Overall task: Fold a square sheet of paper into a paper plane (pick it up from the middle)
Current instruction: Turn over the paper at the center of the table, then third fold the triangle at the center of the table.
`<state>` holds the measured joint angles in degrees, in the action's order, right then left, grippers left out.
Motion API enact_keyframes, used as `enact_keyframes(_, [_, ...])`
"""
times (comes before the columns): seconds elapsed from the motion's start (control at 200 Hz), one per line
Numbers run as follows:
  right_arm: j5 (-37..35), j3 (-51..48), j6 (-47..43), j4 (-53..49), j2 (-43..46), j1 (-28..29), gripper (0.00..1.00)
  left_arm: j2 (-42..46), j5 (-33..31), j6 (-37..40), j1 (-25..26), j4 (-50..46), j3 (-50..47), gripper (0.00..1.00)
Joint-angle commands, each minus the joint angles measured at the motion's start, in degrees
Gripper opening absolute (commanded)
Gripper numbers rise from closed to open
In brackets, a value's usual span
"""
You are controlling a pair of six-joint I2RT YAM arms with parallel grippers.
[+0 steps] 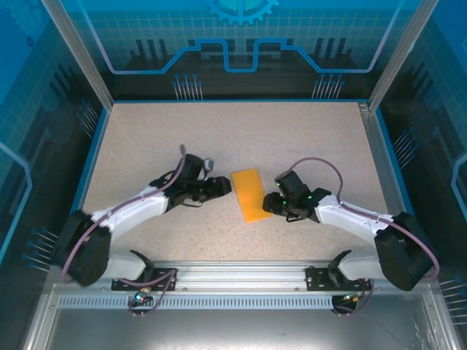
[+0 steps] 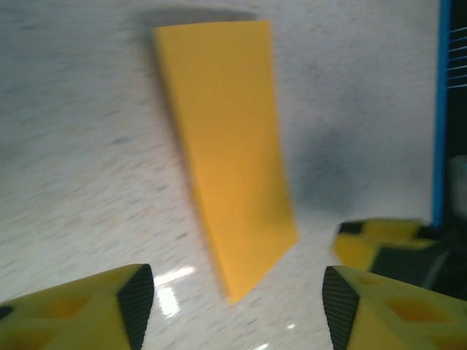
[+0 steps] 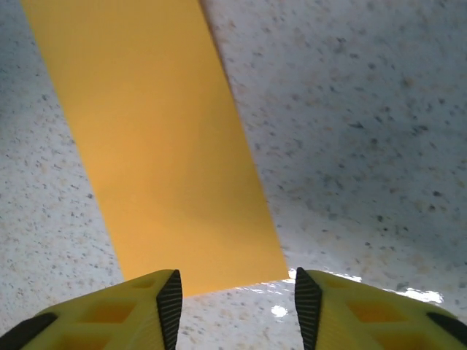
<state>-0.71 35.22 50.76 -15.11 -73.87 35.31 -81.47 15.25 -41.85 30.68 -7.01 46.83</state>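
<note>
You had the thin orange-yellow square sheet of paper lying flat on the speckled beige table, between the two arms. It showed as a narrow rectangle rather than a square, so I judged the first centre fold done and little beyond it. No pointed nose, slanted corner folds or wings were visible, so most of the paper plane was ahead of you: corners down to the centre crease, a second narrowing, then the wings. Your left gripper sat just beside the sheet's left long edge with its jaws parted and nothing between them. In the left wrist view the sheet lay ahead of that gripper. Your right gripper sat at the opposite side, likewise released. From its wrist camera the sheet ran right up to the gripper, and at that low angle I could not say whether a fingertip touched the paper. Neither gripper held it.
</note>
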Motion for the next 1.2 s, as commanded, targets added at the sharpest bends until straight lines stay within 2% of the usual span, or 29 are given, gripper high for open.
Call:
enact_keyframes(0.0, [6.97,-3.87,1.37,9.58,2.63,-2.20,0.44,-8.43,3.90,-0.42,0.97,0.30,6.19,0.53])
enact_keyframes(0.205, [11.12,-3.16,1.02,7.22,-1.04,-5.35,0.33,-18.54,4.78,-0.52,1.02,-0.55,13.61,0.47])
enact_keyframes(0.34, [13.88,-2.32,1.19,7.95,-4.46,-5.95,0.34,-23.10,5.05,0.16,0.96,-1.94,17.38,0.47])
enact_keyframes(0.87, [12.30,1.47,0.65,1.84,-11.06,-5.87,0.41,-31.36,4.66,3.67,-1.71,-3.81,20.66,0.46])
enact_keyframes(1.19, [16.38,1.40,3.87,8.60,-11.44,-5.17,0.36,-32.17,5.32,4.49,-1.84,-3.89,19.97,0.46])
